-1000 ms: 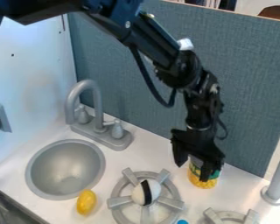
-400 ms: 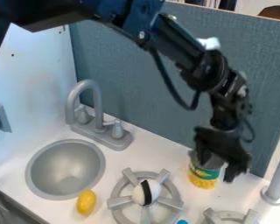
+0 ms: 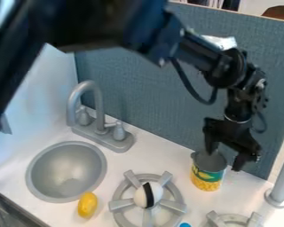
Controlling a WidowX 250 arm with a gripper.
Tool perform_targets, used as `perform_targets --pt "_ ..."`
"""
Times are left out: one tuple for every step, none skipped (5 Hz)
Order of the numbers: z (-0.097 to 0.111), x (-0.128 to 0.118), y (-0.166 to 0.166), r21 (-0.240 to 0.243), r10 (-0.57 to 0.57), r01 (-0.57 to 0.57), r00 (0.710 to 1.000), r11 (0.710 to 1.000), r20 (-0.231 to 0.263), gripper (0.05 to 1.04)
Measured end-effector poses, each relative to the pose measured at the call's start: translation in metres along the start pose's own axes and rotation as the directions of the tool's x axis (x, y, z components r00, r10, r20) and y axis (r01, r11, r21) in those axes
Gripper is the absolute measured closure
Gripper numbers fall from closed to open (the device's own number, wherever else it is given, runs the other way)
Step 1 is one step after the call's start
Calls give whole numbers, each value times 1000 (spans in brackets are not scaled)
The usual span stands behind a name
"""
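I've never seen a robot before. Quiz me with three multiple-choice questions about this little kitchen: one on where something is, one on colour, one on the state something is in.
1. Where is the yellow oval toy?
A) Inside the sink
B) On top of the faucet
C) On the counter, between the sink and the burner

2. What colours is the round thing on the burner?
A) White and black
B) Red and green
C) All blue

3. How is the claw near the can?
A) Shut tight
B) Open

1: C, it lies outside the bowl, on the white surface.
2: A, a black stripe crosses its white body.
3: B, its two fingers stand apart.
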State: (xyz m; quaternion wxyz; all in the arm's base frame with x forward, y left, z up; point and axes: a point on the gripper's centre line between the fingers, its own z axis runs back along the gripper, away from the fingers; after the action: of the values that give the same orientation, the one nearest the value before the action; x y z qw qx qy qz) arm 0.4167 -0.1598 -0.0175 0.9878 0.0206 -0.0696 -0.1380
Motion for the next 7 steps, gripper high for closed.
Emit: perform_targets --pt "-18 1 2 75 26 -21 998 997 -63 83" --pt "-29 3 1 123 47 -35 994 992 -96 83" --pt "-40 2 4 153 68 -49 990 987 -123 83" --pt "-42 2 8 174 78 -55 989 983 -128 83" --pt "-47 -1 19 184 106 -81 986 980 -132 83" --pt "-49 1 43 195 154 -129 981 972 -120 83" --pt "-49 1 67 233 210 -175 969 957 -134 83"
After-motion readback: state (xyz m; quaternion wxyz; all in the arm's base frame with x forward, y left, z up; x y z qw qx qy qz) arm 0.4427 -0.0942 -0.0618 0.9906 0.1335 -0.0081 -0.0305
